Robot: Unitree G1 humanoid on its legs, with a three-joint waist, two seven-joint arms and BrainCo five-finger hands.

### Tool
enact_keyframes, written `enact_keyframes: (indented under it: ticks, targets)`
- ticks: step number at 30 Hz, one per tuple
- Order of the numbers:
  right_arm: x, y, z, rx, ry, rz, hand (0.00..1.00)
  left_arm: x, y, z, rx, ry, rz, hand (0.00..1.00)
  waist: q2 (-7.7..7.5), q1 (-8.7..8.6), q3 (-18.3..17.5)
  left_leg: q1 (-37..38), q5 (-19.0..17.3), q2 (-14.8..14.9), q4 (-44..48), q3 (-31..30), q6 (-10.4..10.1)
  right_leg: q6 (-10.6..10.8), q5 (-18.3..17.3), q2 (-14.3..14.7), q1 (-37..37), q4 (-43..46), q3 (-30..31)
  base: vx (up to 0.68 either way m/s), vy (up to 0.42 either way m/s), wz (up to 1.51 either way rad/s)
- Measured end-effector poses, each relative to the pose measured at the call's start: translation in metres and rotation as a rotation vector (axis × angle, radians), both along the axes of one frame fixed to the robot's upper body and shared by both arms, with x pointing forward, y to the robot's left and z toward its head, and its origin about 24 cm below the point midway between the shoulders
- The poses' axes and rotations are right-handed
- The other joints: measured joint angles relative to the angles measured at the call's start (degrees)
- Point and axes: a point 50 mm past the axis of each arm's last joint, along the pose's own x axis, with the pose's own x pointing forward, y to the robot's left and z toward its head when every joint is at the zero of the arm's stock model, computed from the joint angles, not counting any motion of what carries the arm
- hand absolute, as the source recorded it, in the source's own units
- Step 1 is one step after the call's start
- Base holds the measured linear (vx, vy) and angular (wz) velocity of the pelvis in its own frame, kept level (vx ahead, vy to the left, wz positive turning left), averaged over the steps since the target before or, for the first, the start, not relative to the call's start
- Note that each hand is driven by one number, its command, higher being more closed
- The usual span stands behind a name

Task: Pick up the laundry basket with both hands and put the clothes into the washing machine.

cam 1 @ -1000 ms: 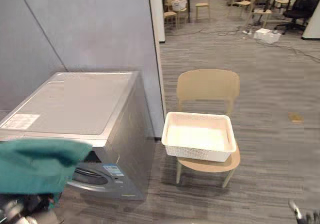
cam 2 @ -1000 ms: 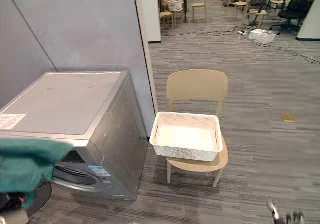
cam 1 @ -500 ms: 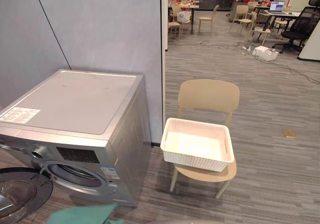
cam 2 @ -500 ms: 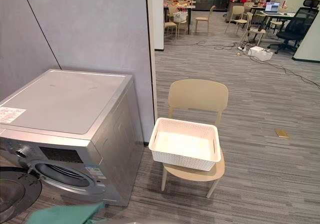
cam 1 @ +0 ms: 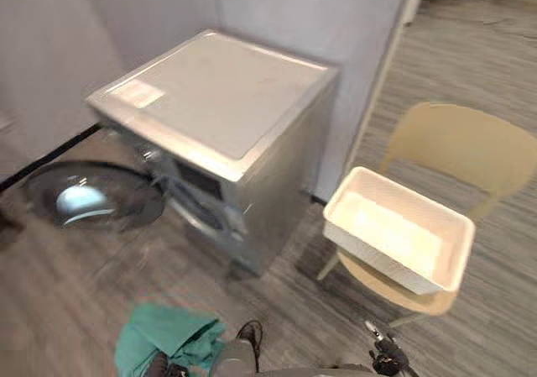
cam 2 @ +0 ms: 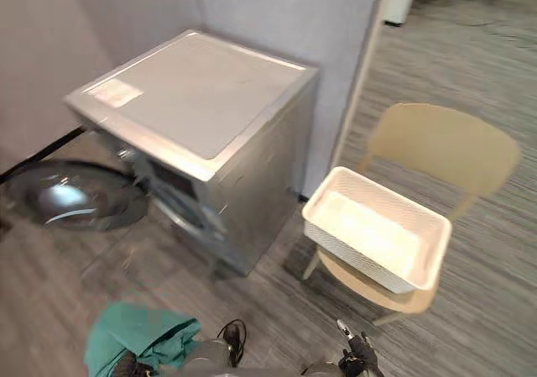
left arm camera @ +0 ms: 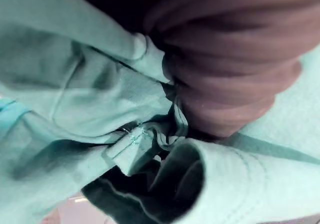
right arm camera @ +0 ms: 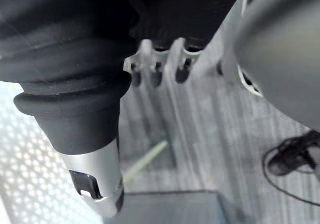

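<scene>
1. Looking down from my head cameras, I see the washing machine (cam 1: 218, 108) in the upper left of the frame, its flat silver top facing up and a grey wall (cam 1: 294, 7) behind it.
2. Its round door (cam 1: 84, 201) is swung wide open at the left edge of the frame, low over the grey plank floor (cam 1: 67, 310).
3. The white laundry basket (cam 1: 394, 241) sits on the seat of a beige chair (cam 1: 457, 146) on the right of the frame, near the machine's side panel but not touching it.
4. The teal garment (cam 1: 168, 335) is bunched at the bottom left of the frame, in front of the machine and outside it, well apart from the basket.
5. In my left wrist view that garment folds all round my left hand (left arm camera: 230, 69) (only the dark ribbed cover is visible), and that hand is closed on the cloth.
6. My right hand (right arm camera: 97, 181) is at the bottom edge of the head views, right of centre and below the chair.
7. In its own wrist view the fingers (right arm camera: 156, 64) hang in a relaxed row, the thumb stands apart, and the hand holds nothing.
8. Past that hand I see the floor, a pale chair leg (right arm camera: 145, 160) and the basket's lattice wall in the lower left corner.
</scene>
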Motion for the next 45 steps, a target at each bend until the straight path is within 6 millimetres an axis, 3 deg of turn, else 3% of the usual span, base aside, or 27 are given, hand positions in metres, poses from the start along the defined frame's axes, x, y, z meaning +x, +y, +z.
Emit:
enact_keyframes:
  ticks: [1,5,7,8,9,11,12,15,17,18,19,20,21,23,24,26,28,30,31,32,36,38,39,41,43,44,45]
  targets:
    - [0.000,-0.001,0.000,-0.003,0.002,-0.002,0.00,0.001,0.000,0.001,0.003,-0.003,-0.004,1.00,0.06,-0.02,0.01,-0.51,-0.21,0.45,1.31,0.33,0.31,0.00,0.00,-0.22,0.20,0.11,-0.47,0.01,-0.007,1.03]
    - [-0.010,-0.008,-0.002,-0.015,0.046,-0.058,0.00,0.026,0.000,0.012,0.040,-0.083,-0.074,1.00,0.41,-0.23,-0.21,0.50,-0.88,10.67,9.58,1.11,0.31,1.98,1.27,-3.79,3.22,1.87,-5.78,0.04,0.162,0.76]
    - [-0.020,-0.015,-0.004,-0.017,0.080,-0.106,0.00,0.034,-0.008,0.013,0.026,-0.098,-0.113,1.00,1.48,-0.40,-0.84,2.72,1.77,13.27,4.56,0.56,-2.06,4.04,2.64,-5.23,3.23,3.12,-6.96,0.12,0.363,0.59]
    - [-0.029,-0.019,-0.006,-0.017,0.107,-0.140,0.00,0.042,-0.015,0.014,0.016,-0.113,-0.140,1.00,2.50,-0.55,-1.67,4.34,-0.26,12.17,0.87,-0.98,-8.90,5.56,4.39,-6.23,3.22,3.38,-7.77,0.13,0.438,0.56]
    - [-0.032,-0.021,-0.007,-0.017,0.120,-0.159,0.00,0.047,-0.016,0.015,0.013,-0.128,-0.143,1.00,2.06,-0.63,-1.89,4.22,-1.39,11.14,0.12,-0.75,-10.41,6.16,5.43,-7.04,3.33,3.05,-7.93,0.08,0.534,0.77]
    - [-0.034,-0.010,-0.011,0.020,0.157,-0.171,0.00,0.062,-0.016,0.020,0.022,-0.159,-0.172,1.00,-1.00,-1.32,-1.37,1.87,-2.68,6.89,1.99,-1.50,-9.59,6.12,10.86,-8.62,4.27,-2.61,-7.46,0.05,0.455,0.60]
    - [-0.036,-0.009,-0.012,0.030,0.171,-0.171,0.00,0.063,-0.017,0.020,0.023,-0.156,-0.193,1.00,-1.46,-1.41,-1.44,0.72,-5.38,5.72,5.88,-1.83,-8.42,6.23,14.83,-8.67,5.89,-4.88,-7.04,0.06,0.319,0.25]
    - [-0.041,-0.012,-0.011,0.023,0.175,-0.188,0.00,0.061,-0.021,0.020,0.028,-0.144,-0.253,1.00,-1.46,-1.55,-1.81,-1.15,-11.82,2.38,12.46,-1.54,-5.09,6.71,18.40,-12.31,7.02,-5.33,-5.84,0.05,0.413,0.17]
    - [-0.039,-0.023,-0.008,-0.004,0.146,-0.214,0.00,0.063,-0.031,0.019,0.023,-0.140,-0.307,1.00,-1.26,-1.78,-2.31,-2.38,-13.82,-1.62,14.41,-0.81,-2.47,2.00,22.55,-17.15,6.26,-3.79,-4.86,0.02,0.400,0.20]
    - [-0.040,-0.031,-0.005,-0.031,0.139,-0.234,0.00,0.063,-0.037,0.018,0.031,-0.131,-0.353,1.00,0.45,-1.83,-2.61,-2.10,-14.55,-3.18,14.13,-0.54,-1.15,-4.97,27.70,-19.14,5.14,-2.60,-4.06,0.03,0.361,0.18]
    - [-0.039,-0.038,-0.003,-0.052,0.127,-0.246,0.00,0.061,-0.039,0.018,0.039,-0.123,-0.374,1.00,1.23,-1.82,-2.54,-1.38,-14.79,-3.57,13.72,-0.70,-0.58,-7.97,29.67,-19.90,4.36,-1.12,-2.31,0.05,0.331,0.15]
    - [-0.037,-0.044,0.000,-0.069,0.108,-0.259,0.00,0.060,-0.040,0.018,0.048,-0.117,-0.388,1.00,2.31,-2.00,-2.13,0.64,-15.01,-3.91,13.35,-1.37,1.12,-10.44,26.59,-19.37,1.75,5.03,5.42,0.10,0.245,0.07]
    - [-0.034,-0.036,-0.001,-0.051,0.102,-0.243,0.00,0.055,-0.031,0.017,0.083,-0.093,-0.398,1.00,2.91,-1.85,-1.72,4.29,-14.99,-3.91,10.93,-1.69,2.12,-5.05,13.15,-13.58,-2.02,15.85,16.24,0.10,0.217,0.07]
    - [-0.033,-0.023,-0.003,-0.025,0.096,-0.218,0.00,0.054,-0.025,0.018,0.104,-0.087,-0.406,1.00,1.95,-1.87,-1.75,6.79,-14.66,-4.21,8.39,-1.84,3.09,-3.07,6.19,-8.14,-4.93,22.38,22.44,0.06,0.158,0.09]
    - [-0.032,-0.003,-0.004,0.015,0.076,-0.175,0.00,0.055,-0.023,0.020,0.113,-0.092,-0.410,1.00,0.46,-2.29,-1.78,8.63,-14.16,-4.99,5.76,-2.16,3.56,-2.62,0.41,-1.10,-8.89,28.23,26.51,0.00,0.067,0.33]
    - [-0.030,0.003,-0.001,0.018,0.032,-0.137,0.00,0.058,-0.032,0.019,0.090,-0.102,-0.415,1.00,-0.76,-3.67,-1.92,9.63,-14.14,-6.16,4.20,-2.81,3.66,-1.96,-4.80,6.28,-15.27,28.80,27.37,0.06,-0.017,0.38]
    - [-0.040,0.001,-0.001,0.012,0.051,-0.143,0.00,0.062,-0.045,0.016,0.058,-0.101,-0.428,1.00,-0.50,-4.03,-1.93,10.90,-14.15,-5.98,2.21,-4.35,3.80,-1.08,-5.71,11.19,-19.03,21.26,28.16,0.18,-0.092,0.48]
    - [-0.045,0.000,-0.002,0.012,0.063,-0.152,0.00,0.067,-0.053,0.016,0.049,-0.105,-0.447,1.00,-0.86,-5.58,-1.99,12.36,-14.37,-5.60,0.90,-5.96,3.36,-1.16,-4.95,11.01,-18.52,11.97,27.37,0.27,-0.187,0.82]
    - [-0.045,0.004,-0.002,0.019,0.063,-0.154,0.00,0.071,-0.059,0.017,0.047,-0.115,-0.476,1.00,-1.78,-6.11,-2.65,13.87,-15.30,-4.86,0.17,-7.05,1.86,-1.92,2.50,10.10,-16.21,4.13,25.51,0.34,-0.227,0.61]
    - [-0.045,0.004,-0.002,0.018,0.062,-0.153,0.00,0.073,-0.061,0.018,0.047,-0.120,-0.486,1.00,-1.59,-6.13,-3.09,14.29,-15.78,-3.78,0.05,-6.64,0.98,-3.14,3.57,10.50,-15.01,2.98,23.41,0.38,-0.229,0.51]
    - [-0.029,0.003,0.003,0.005,0.007,-0.128,0.00,0.092,-0.073,0.027,0.061,-0.178,-0.568,1.00,0.10,-6.54,-4.14,15.48,-14.99,0.58,3.60,-1.84,-0.49,-4.86,-0.92,13.78,-10.98,1.87,19.75,0.40,-0.189,0.43]
    - [-0.026,0.004,0.003,0.007,0.001,-0.115,0.00,0.093,-0.073,0.029,0.060,-0.195,-0.563,1.00,0.47,-6.46,-4.06,10.91,-13.30,3.53,21.02,-1.64,-3.35,-5.10,-2.71,15.64,-6.18,0.58,19.50,0.36,-0.130,-0.03]
    - [-0.023,0.004,0.004,0.005,-0.010,-0.104,0.00,0.090,-0.071,0.032,0.064,-0.210,-0.545,1.00,1.53,-6.37,-4.23,6.19,-8.39,5.52,33.30,-3.37,-6.77,-6.05,-3.31,17.48,-3.90,-0.30,20.25,0.30,-0.091,-0.36]
    - [-0.015,0.001,0.007,-0.012,-0.030,-0.079,0.00,0.082,-0.063,0.033,0.073,-0.207,-0.511,1.00,2.52,-5.53,-4.07,0.01,-4.48,7.66,48.78,-5.39,-9.05,-6.60,-3.55,19.92,-0.89,-2.00,23.95,0.26,-0.004,-1.04]
    - [-0.006,0.004,0.008,-0.008,-0.034,-0.066,0.00,0.072,-0.055,0.029,0.080,-0.179,-0.471,1.00,2.18,-4.98,-3.96,-3.32,-5.92,8.03,53.03,-4.88,-7.47,-7.27,-2.31,20.33,2.44,-4.74,28.03,0.25,0.074,-1.33]
    - [-0.008,0.006,0.006,-0.006,-0.016,-0.062,0.00,0.067,-0.051,0.028,0.083,-0.169,-0.454,1.00,1.71,-4.77,-3.98,-5.05,-8.02,8.59,48.93,-5.11,-3.98,-7.02,-1.11,20.19,4.14,-7.41,31.57,0.20,0.096,-1.07]
    - [-0.007,0.006,0.006,-0.009,-0.016,-0.056,0.00,0.066,-0.050,0.028,0.083,-0.164,-0.449,1.00,1.70,-4.55,-4.01,-5.52,-8.69,8.92,46.05,-5.65,-2.88,-6.68,-0.75,20.11,4.43,-8.18,33.32,0.25,0.171,-1.53]
